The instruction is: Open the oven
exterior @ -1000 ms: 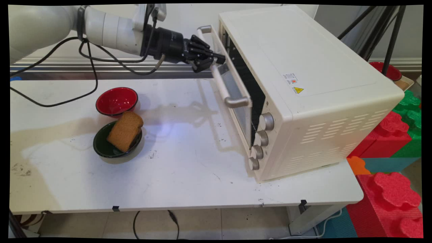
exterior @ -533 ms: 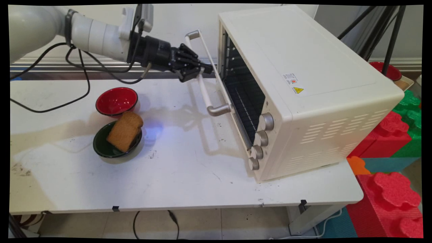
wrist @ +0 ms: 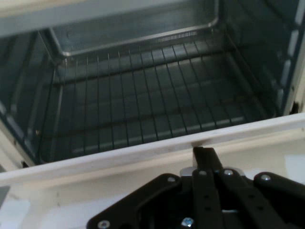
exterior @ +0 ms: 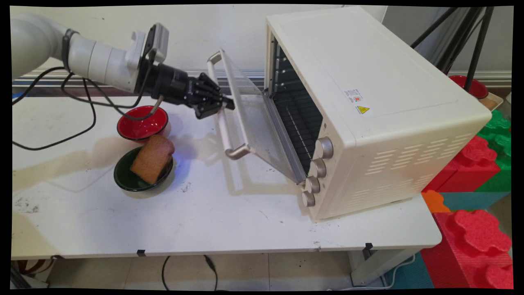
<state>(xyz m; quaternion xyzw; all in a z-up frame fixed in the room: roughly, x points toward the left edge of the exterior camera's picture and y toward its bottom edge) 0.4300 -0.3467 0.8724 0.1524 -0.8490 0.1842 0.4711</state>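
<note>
A cream toaster oven [exterior: 368,82] stands on the right of the white table [exterior: 229,221], its glass door [exterior: 256,123] hanging half open and tilted down toward the left. My gripper [exterior: 225,104] is shut and empty at the door's metal bar handle [exterior: 224,135], near the middle of the bar. In the hand view my gripper [wrist: 204,155] rests against the door's cream top edge [wrist: 143,157], and beyond it the oven's inside shows a bare wire rack [wrist: 143,95].
A slice of brown bread [exterior: 152,157] leans in a dark green bowl [exterior: 123,180] left of the door, with a red bowl [exterior: 141,123] just behind it. Black cables [exterior: 88,119] hang from the arm. Red, green and orange foam blocks [exterior: 475,237] stand off the table's right end.
The door has swung from almost shut to half open. My gripper has moved left and down with the door.
</note>
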